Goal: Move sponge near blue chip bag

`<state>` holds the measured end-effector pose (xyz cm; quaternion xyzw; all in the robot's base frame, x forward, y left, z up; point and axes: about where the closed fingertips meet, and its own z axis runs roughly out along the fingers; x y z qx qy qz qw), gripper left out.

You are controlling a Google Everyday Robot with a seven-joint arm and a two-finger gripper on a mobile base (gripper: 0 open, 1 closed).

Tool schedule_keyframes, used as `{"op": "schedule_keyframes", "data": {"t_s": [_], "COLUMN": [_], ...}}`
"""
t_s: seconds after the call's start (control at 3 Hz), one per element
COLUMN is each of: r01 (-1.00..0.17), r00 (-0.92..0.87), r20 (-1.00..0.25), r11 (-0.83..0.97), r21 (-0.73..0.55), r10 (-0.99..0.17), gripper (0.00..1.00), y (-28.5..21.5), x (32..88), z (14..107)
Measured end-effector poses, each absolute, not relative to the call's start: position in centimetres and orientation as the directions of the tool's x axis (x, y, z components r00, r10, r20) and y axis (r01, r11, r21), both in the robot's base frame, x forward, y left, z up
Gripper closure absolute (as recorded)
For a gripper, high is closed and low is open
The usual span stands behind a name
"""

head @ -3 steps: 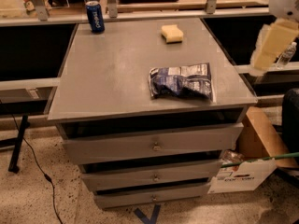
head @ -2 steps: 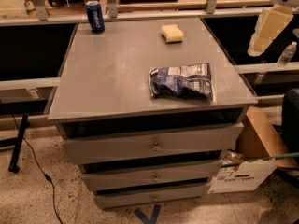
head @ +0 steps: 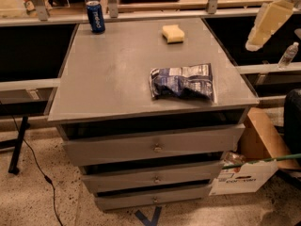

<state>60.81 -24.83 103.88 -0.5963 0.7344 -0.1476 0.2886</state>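
The pale yellow sponge point(head: 173, 33) lies flat near the far edge of the grey cabinet top point(head: 113, 74), right of centre. The wrinkly blue chip bag point(head: 181, 82) lies flat near the front right of the top, well in front of the sponge. My gripper point(head: 265, 26) with cream-coloured fingers hangs in the air at the upper right, beyond the right edge of the cabinet, to the right of the sponge and above the level of the top. It holds nothing that I can see.
An upright blue soda can point(head: 96, 16) stands at the far left corner of the top. A water bottle point(head: 288, 55) stands on the rail at right. A cardboard box point(head: 256, 157) sits on the floor at lower right. Drawers point(head: 155, 147) face forward.
My gripper has risen and shifted slightly left toward the cabinet. The sponge, chip bag and can have not moved.
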Motion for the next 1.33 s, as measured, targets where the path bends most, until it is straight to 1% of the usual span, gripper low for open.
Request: {"op": "schedule_keyframes", "data": {"t_s": [0.33,0.67,1.0,1.33], "r01": [-0.744,-0.678,-0.632,-0.632], "r00": [-0.079,-0.075,-0.160,-0.159], "r20": [-0.383,-0.501,-0.554,-0.553], "r11": [0.310,0.413,0.516,0.515], "r21": [-0.592,-0.608,-0.578,-0.579], "r10": [-0.921,-0.862,-0.817,-0.818], "gripper": [0.00,0.00,0.00,0.00], "y": [-23.9,-22.9,-22.0,-22.0], "x": [63.8,68.2,74.0,74.0], "z": [105.7,107.4,106.5,106.5]}}
